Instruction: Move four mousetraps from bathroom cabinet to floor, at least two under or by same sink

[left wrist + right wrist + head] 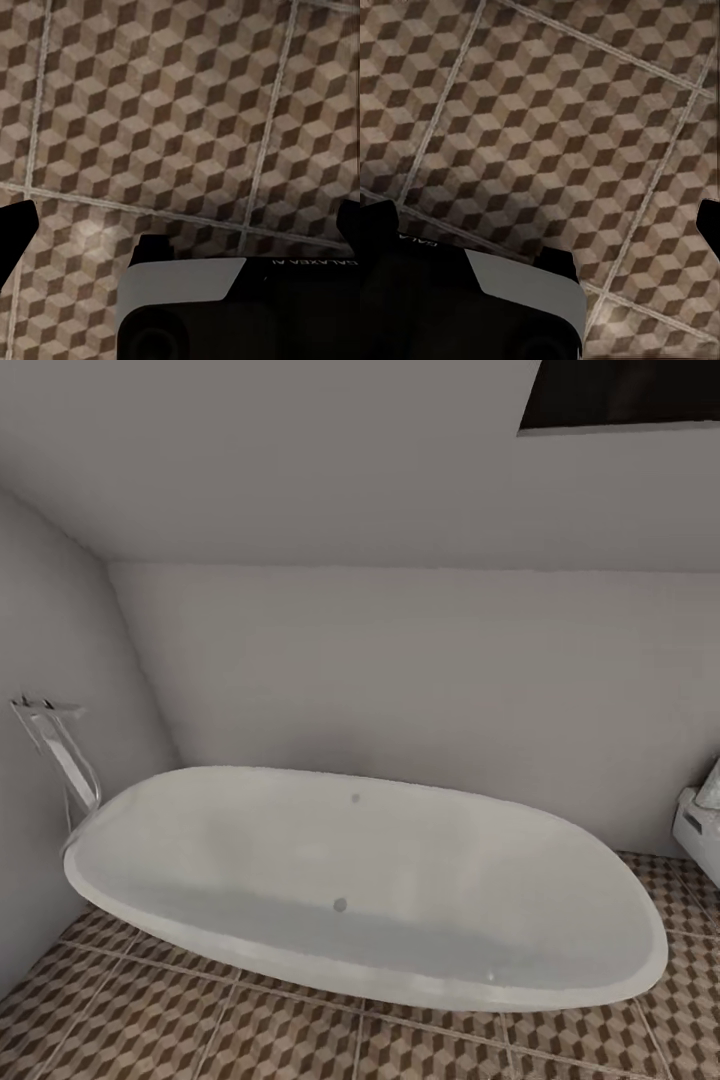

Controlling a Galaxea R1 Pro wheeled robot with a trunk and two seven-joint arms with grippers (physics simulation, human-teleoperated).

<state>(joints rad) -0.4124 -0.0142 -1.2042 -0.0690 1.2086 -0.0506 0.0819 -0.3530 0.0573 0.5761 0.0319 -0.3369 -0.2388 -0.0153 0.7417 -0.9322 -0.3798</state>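
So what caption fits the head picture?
White oval bathtub on cube-patterned floor, tap at its left end.

A white oval bathtub (360,880) looks smooth, with a soft satin sheen like glazed ceramic or acrylic. Beside it a tap (60,750) looks like polished chrome metal. The walls (400,680) are plain, matt grey-white. The floor (300,1040) is square tiles printed with brown, tan and cream cubes, pale grout between, smooth with a faint sheen. Each wrist view shows matt black fingers (15,240) and a smooth pale grey plastic-looking casing (180,281).
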